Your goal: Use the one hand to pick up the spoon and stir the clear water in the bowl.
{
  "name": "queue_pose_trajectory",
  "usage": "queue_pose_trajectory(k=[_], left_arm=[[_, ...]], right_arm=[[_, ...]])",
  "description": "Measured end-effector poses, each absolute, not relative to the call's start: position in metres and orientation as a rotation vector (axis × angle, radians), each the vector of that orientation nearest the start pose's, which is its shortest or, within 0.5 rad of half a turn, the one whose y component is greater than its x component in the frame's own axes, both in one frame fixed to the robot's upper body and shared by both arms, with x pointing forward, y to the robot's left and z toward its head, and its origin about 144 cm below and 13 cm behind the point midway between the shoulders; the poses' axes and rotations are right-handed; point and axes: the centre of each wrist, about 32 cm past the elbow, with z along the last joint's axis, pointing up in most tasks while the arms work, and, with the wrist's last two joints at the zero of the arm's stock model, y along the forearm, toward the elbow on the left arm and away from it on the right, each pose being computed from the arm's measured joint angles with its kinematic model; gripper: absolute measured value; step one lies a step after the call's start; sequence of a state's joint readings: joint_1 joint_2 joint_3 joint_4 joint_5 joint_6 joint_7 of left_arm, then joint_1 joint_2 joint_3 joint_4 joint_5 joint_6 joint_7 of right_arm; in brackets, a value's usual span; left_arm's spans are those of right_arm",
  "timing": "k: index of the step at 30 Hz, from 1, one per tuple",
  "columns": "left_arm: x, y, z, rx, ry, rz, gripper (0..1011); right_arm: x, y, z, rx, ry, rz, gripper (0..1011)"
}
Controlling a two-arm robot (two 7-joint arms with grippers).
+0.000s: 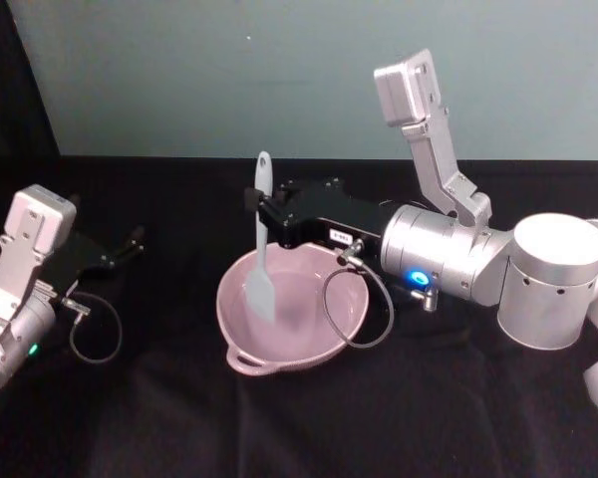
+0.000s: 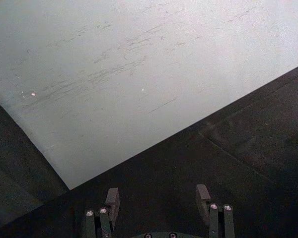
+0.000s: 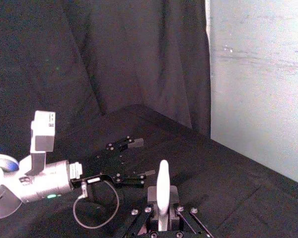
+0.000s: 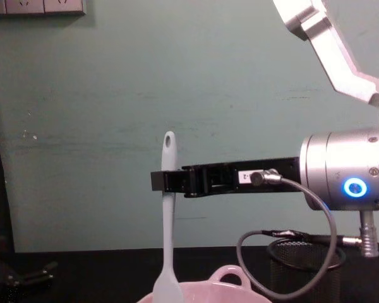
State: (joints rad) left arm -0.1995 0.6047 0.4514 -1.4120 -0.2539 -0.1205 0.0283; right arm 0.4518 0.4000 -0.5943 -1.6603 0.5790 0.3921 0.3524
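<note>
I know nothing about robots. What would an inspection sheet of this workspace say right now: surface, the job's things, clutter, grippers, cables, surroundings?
Surface: table under wrinkled black cloth.
Job's things: white spoon held upright, its head down inside the pink bowl; whether the bowl holds water cannot be told.
Clutter: a black wire-mesh cup beside the bowl, on the robot's right.
Grippers: right gripper shut on the spoon's handle above the bowl; left gripper open, parked low at the table's left.
Cables: a grey cable loops from the right wrist over the bowl's rim; a second loop hangs at the left wrist.
Surroundings: pale green wall, wall sockets, dark curtain.
</note>
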Motion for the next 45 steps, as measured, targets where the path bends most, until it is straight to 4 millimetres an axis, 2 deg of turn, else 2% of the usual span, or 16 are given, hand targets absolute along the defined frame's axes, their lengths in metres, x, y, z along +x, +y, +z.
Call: queue_pose_trajectory(k=[17, 39, 45], left_arm=[[0.489, 0.310, 1.140, 0.304, -0.285, 1.248, 1011], [0.489, 0.310, 1.140, 0.304, -0.285, 1.248, 1011], [0.489, 0.310, 1.140, 0.304, -0.285, 1.248, 1011]], right_arm=[[0.529, -0.162, 1.276, -0.157, 0.019, -0.637, 116], [0.541, -0.157, 1.240, -0.158, 0.021, -0.629, 116], [0.545, -0.155, 1.238, -0.165, 0.002, -0.632, 114]])
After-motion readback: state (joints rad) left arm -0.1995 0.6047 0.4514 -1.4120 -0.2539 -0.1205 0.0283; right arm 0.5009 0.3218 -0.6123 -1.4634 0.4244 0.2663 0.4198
